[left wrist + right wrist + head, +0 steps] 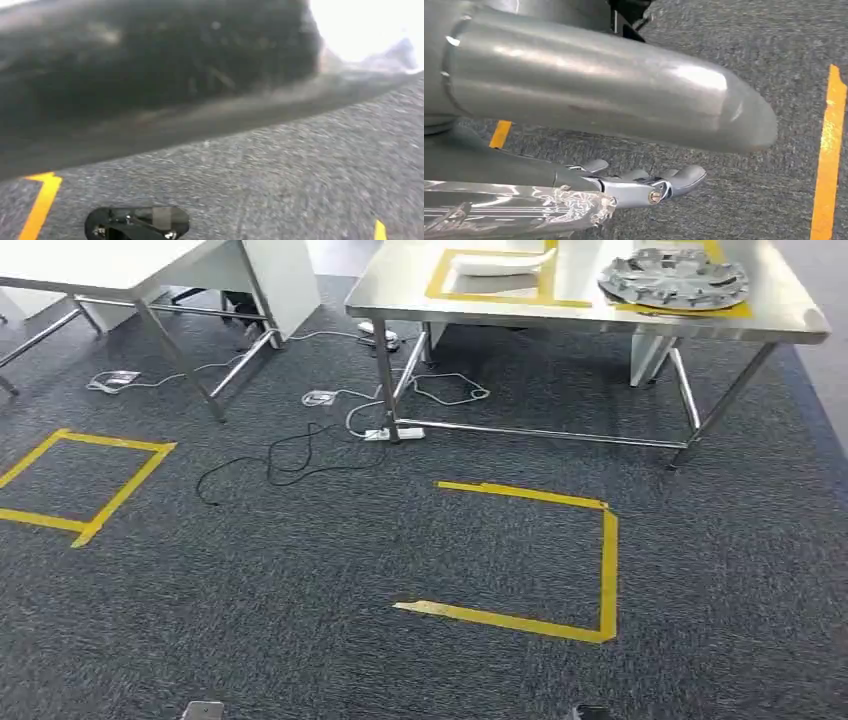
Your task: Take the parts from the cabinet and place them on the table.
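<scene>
A robotics lab or workshop: grey carpet floor marked with yellow tape squares, a steel work table at one o'clock, loose cables at eleven o'clock.

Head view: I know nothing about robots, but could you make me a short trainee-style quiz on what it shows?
1. True or false: the round metal part lies on the steel table.
2. What lies on the carpet by that table's near left leg? A) cables and a power strip; B) a cardboard box; C) a bucket.
3. Fill in: the tape outlines on the carpet are coloured ____.
Key: 1 true; 2 A; 3 yellow.
</scene>
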